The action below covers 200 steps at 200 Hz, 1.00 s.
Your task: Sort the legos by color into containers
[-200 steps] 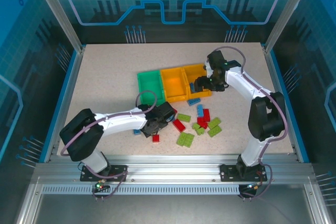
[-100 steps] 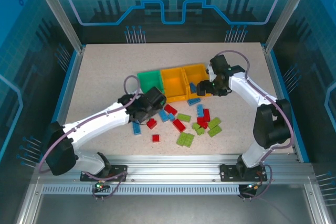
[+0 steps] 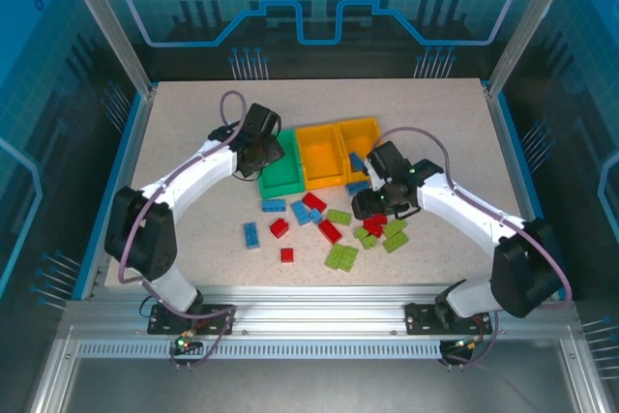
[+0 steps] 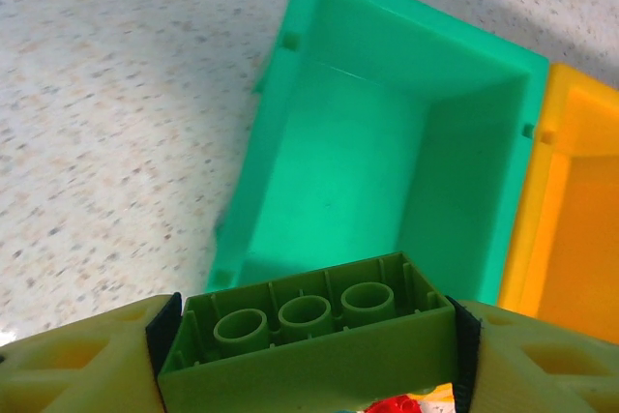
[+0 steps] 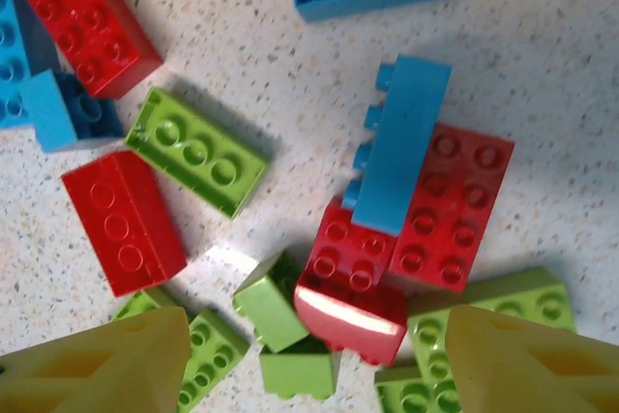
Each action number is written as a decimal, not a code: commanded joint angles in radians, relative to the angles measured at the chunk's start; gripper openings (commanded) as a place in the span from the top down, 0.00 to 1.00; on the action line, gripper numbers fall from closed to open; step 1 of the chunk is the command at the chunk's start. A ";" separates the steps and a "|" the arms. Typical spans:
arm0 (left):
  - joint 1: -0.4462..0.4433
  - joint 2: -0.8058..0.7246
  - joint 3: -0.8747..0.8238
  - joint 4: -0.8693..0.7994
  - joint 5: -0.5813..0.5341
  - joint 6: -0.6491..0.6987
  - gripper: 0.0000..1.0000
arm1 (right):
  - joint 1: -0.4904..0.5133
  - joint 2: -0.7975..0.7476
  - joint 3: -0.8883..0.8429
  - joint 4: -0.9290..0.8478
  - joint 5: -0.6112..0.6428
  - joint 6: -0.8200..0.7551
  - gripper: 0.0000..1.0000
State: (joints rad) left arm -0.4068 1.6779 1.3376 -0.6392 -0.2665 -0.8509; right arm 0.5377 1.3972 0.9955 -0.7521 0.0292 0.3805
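Note:
My left gripper point(image 3: 263, 149) hangs over the near left part of the green container point(image 3: 280, 165), shut on a lime green lego point(image 4: 308, 338) held underside up; the container's inside point(image 4: 387, 171) looks bare. Two orange-yellow containers point(image 3: 320, 154) point(image 3: 361, 140) stand to its right, and the far right one holds a blue lego point(image 3: 356, 161). My right gripper point(image 5: 314, 374) is open, low over a cluster of legos. A small red lego point(image 5: 353, 299) and small lime pieces point(image 5: 271, 302) lie on the table between its fingertips point(image 5: 97, 365), untouched.
Loose legos are scattered below the containers: blue point(image 3: 274, 205) point(image 3: 250, 234), red point(image 3: 279, 227) point(image 3: 286, 254) point(image 3: 330, 230), lime point(image 3: 340, 257) point(image 3: 395, 237). A blue lego point(image 3: 358, 186) lies against the right container's front. Open table lies left and behind the containers.
My left arm swung from the table's middle up and left to the green container, carrying the lime lego. My right arm moved over from the right container to the lego cluster.

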 commanded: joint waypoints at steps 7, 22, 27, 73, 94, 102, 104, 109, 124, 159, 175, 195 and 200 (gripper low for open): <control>0.019 0.087 0.099 0.028 0.084 0.095 0.32 | 0.040 -0.059 -0.060 -0.036 0.036 0.110 0.31; 0.031 0.131 0.123 0.027 0.094 0.090 0.32 | 0.079 -0.088 -0.103 -0.020 0.027 0.132 0.38; 0.034 0.143 0.128 0.023 0.097 0.086 0.32 | 0.093 -0.094 -0.110 -0.016 0.028 0.137 0.40; 0.040 0.184 0.134 0.024 0.112 0.064 0.25 | 0.181 -0.089 -0.195 0.013 0.061 0.154 0.43; 0.040 0.168 0.117 0.040 0.124 0.056 0.20 | 0.191 -0.081 -0.218 0.021 0.067 0.167 0.43; 0.040 0.160 0.108 0.047 0.126 0.053 0.16 | 0.194 -0.080 -0.227 0.031 0.070 0.169 0.43; 0.040 0.157 0.106 0.049 0.127 0.052 0.16 | 0.194 -0.078 -0.229 0.034 0.070 0.171 0.43; 0.039 0.153 0.101 0.052 0.130 0.052 0.15 | 0.193 -0.076 -0.234 0.042 0.074 0.172 0.43; 0.038 0.139 0.095 0.052 0.132 0.053 0.11 | 0.196 -0.063 -0.237 0.065 0.073 0.173 0.43; 0.033 0.067 0.071 0.053 0.122 0.055 0.08 | 0.210 -0.002 -0.226 0.081 0.096 0.165 0.43; 0.032 0.023 0.052 0.059 0.118 0.056 0.06 | 0.213 0.014 -0.227 0.101 0.099 0.159 0.43; 0.030 -0.026 0.026 0.058 0.116 0.057 0.06 | 0.218 0.037 -0.222 0.119 0.103 0.150 0.43; 0.030 -0.038 0.016 0.058 0.118 0.056 0.06 | 0.218 0.046 -0.221 0.119 0.105 0.150 0.44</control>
State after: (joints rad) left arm -0.3733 1.7222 1.3876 -0.5907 -0.1558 -0.8055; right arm 0.7357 1.4136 0.7654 -0.6605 0.1089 0.5346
